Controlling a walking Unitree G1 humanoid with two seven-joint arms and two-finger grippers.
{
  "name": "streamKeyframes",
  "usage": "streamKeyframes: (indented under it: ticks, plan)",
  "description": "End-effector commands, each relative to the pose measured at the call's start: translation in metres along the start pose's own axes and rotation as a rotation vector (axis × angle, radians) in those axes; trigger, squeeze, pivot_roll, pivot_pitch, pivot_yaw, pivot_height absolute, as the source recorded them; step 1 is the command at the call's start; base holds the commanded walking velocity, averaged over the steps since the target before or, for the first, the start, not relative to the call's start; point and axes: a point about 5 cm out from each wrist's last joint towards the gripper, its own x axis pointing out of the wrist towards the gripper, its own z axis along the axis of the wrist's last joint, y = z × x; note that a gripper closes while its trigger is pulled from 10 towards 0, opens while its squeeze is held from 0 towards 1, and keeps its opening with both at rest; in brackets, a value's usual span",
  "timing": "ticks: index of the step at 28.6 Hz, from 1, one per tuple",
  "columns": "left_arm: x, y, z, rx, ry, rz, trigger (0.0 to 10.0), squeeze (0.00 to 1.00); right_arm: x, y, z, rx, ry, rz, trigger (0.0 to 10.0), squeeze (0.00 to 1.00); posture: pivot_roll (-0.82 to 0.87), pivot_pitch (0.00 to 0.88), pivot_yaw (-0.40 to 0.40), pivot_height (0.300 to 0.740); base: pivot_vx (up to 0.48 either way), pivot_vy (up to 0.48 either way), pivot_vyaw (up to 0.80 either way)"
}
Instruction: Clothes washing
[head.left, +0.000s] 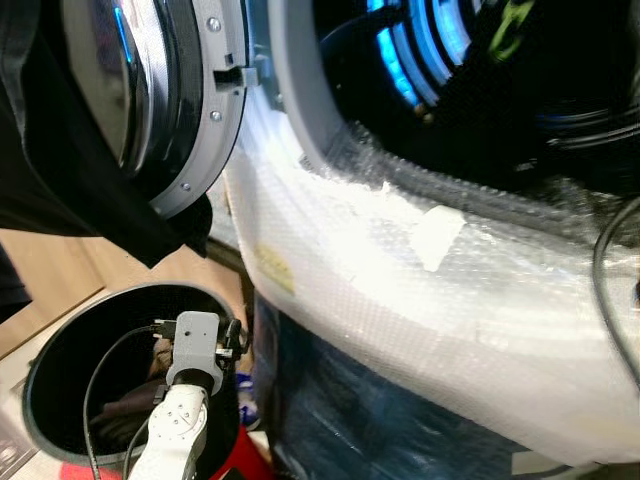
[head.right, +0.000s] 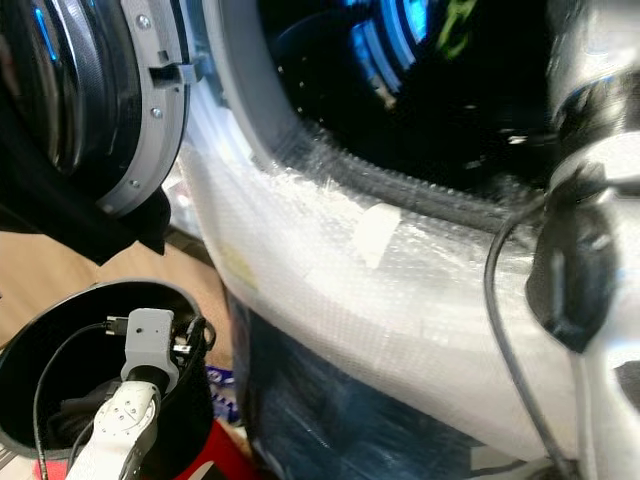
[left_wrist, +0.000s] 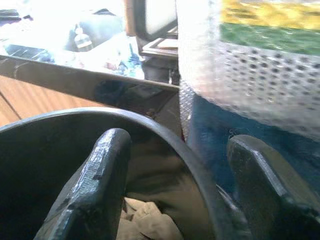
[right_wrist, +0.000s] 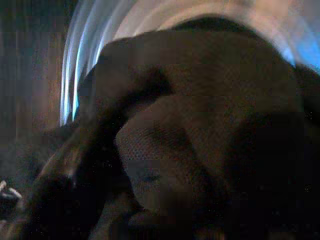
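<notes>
In front of me is the washing machine (head.left: 420, 300), its front wrapped in bubble plastic, with the door (head.left: 160, 110) swung open to my left and the dark drum (head.left: 480, 80) lit blue inside. Below the door stands the black laundry basket (head.left: 45, 350), and some brownish clothes (left_wrist: 145, 222) lie at its bottom. I judge I am in the loading step: clothes go from the basket to the drum. My left gripper (left_wrist: 175, 195) hangs at the basket's rim with its fingers spread and the rim between them. My right arm (head.right: 590, 260) reaches into the drum, where a dark garment (right_wrist: 200, 125) fills its wrist view; whether its fingers pinch this cloth I cannot tell. Next, I think, the left gripper stays at the basket's rim.
</notes>
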Motion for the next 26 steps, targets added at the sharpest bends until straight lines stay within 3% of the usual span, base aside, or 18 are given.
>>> streamKeyframes:
  ticks: [1, 7, 14, 19, 22, 23, 26]
  plan:
    - [-0.001, 0.002, -0.001, 0.004, 0.009, 0.004, 10.0, 0.0, 0.001, 0.007, 0.006, 0.086, -0.013, 0.022, 10.0, 0.0, 0.0, 0.027, -0.015, 0.74, 0.0, 0.0, 0.0]
    - [-0.003, 0.002, -0.002, 0.007, 0.015, -0.001, 10.0, 0.0, -0.001, 0.025, 0.014, 0.17, -0.018, 0.106, 10.0, 0.0, -0.01, 0.038, -0.014, 0.74, 0.0, 0.0, 0.0]
    - [-0.003, 0.0, -0.003, 0.005, 0.02, -0.011, 10.0, 0.0, -0.006, 0.012, 0.037, 0.215, -0.09, 0.082, 10.0, 0.0, -0.02, 0.042, -0.012, 0.74, 0.0, 0.0, 0.0]
    - [-0.003, -0.001, -0.003, 0.003, 0.021, -0.014, 10.0, 0.0, -0.029, 0.008, 0.059, 0.215, -0.239, 0.124, 10.0, 0.0, -0.04, 0.043, -0.007, 0.74, 0.0, 0.0, 0.0]
    - [-0.004, -0.001, -0.003, 0.001, 0.023, -0.012, 10.0, 0.0, -0.035, 0.005, 0.057, 0.21, -0.248, 0.123, 10.0, 0.0, -0.04, 0.044, -0.006, 0.74, 0.0, 0.0, 0.0]
    - [-0.003, -0.001, -0.003, 0.003, 0.025, -0.016, 10.0, 0.0, -0.048, 0.0, 0.054, 0.208, -0.262, 0.126, 10.0, 0.0, -0.05, 0.051, -0.003, 0.74, 0.0, 0.0, 0.0]
    - [-0.003, 0.0, -0.004, 0.005, 0.027, -0.018, 10.0, 0.0, -0.06, -0.005, 0.05, 0.208, -0.257, 0.13, 10.0, 0.0, -0.07, 0.052, 0.004, 0.74, 0.0, 0.0, 0.0]
